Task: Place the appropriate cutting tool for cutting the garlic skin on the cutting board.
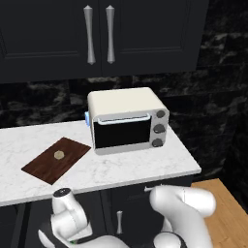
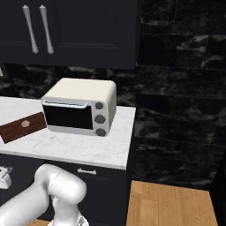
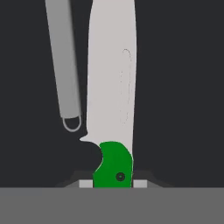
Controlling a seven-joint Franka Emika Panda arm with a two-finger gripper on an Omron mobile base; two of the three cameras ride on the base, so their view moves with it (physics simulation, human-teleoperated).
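Note:
In the hand view my gripper [image 3: 113, 183] is shut on the green handle of the small knife [image 3: 111, 87]. Its silver blade points away from the hand, over a dark surface. The cutting board [image 1: 46, 167], dark brown wood, lies on the left of the white marble counter [image 1: 145, 164]. The tiny beige garlic [image 1: 59, 155] rests on the board. From the right base view the board [image 2: 15, 129] and garlic [image 2: 25, 123] sit at the far left. My arm bends low in front of the cabinets, below the counter's edge.
A grey metal cabinet handle is just left of the blade, roughly parallel to it. A cream toaster oven [image 1: 127, 121] stands on the counter right of the board. Dark wall cabinets [image 1: 97, 34] hang above. A wooden floor [image 2: 172, 203] lies to the right.

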